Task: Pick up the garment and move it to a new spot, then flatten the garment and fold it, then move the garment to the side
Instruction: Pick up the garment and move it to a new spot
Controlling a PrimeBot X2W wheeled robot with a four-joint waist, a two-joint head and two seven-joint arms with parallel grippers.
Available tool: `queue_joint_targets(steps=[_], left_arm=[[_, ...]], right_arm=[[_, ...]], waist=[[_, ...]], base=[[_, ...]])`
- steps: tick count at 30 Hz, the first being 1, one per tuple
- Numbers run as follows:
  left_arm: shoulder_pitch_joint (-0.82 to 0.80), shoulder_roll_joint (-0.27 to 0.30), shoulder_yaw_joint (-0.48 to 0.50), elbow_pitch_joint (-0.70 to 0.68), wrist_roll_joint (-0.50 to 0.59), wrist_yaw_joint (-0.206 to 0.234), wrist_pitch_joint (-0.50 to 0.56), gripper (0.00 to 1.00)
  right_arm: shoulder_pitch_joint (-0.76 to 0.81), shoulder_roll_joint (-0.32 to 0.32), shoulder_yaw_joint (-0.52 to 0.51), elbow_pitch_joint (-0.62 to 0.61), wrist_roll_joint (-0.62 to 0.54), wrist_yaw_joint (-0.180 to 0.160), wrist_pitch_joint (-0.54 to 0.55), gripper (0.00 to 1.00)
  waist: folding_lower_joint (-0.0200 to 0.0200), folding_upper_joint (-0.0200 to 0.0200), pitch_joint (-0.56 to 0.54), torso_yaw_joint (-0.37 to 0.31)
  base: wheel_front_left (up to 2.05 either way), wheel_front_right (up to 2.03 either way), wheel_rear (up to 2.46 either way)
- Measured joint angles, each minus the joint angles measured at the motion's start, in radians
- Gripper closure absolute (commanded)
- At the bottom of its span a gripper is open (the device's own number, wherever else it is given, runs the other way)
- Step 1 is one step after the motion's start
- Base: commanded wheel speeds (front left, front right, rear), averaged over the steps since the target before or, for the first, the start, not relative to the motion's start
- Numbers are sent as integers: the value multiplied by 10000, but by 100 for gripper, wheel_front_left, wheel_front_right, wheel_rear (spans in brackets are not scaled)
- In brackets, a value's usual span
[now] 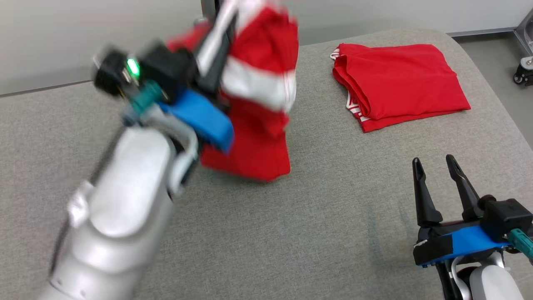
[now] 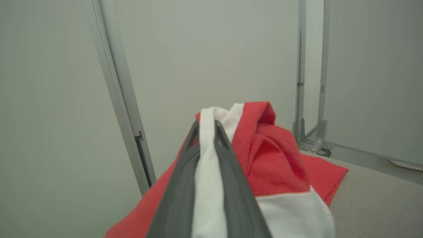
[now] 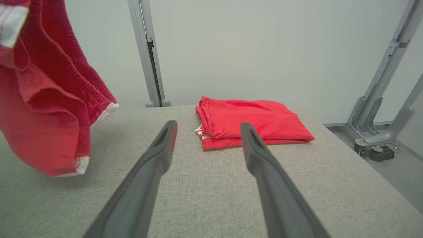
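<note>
A red garment with white bands hangs bunched in the air above the grey padded table, its lower hem just over the surface. My left gripper is raised at the upper left and shut on a white fold of the garment; both fingers pinch the cloth between them. In the right wrist view the hanging garment shows at the left. My right gripper is held still above the table's near right, open, with nothing between its fingers.
A second red garment lies folded at the table's far right. The table's right edge curves down to the floor, where a wheeled metal stand is parked. A metal post rises behind the table against the wall.
</note>
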Motion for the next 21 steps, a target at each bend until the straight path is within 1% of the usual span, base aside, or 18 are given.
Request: queue_joint_targets(steps=[7,12,13,14,15,18,19,21], left_arm=[[2246,-568,-1162,1657,-6,0,-462,100],[3170,-974,-2021,2571,-73,-86,-786,100],[3243,-1041,-2159,2704,-65,-92,-855,78],[3288,-1104,-2309,2813,-40,-94,-955,9],[3318,-1150,-2403,2905,-40,-104,-1051,0],[3303,-1287,-2416,2955,-150,-119,-1499,0],[3303,-1287,-2416,2955,-150,-119,-1499,0],[3157,-1290,-2213,2813,-188,50,-1661,0]], right_arm=[[-10,12,29,232,130,0,-98,0],[0,15,21,380,178,0,-142,0],[4,13,35,412,182,0,-163,0],[3,15,44,453,186,0,-163,0],[9,15,69,483,186,0,-163,0],[56,17,82,556,188,0,-155,0],[56,17,82,556,188,0,-155,0],[187,19,52,570,186,0,-104,0]], waist=[[1,2,-46,191],[0,1,-204,468],[0,1,-255,534],[0,2,-308,593],[0,2,-376,653],[0,1,-721,887],[0,1,-721,887],[0,1,-932,1016]], base=[[0,0,0],[0,0,0],[0,0,0],[0,0,0],[0,0,0],[0,0,0],[0,0,0],[0,0,0]])
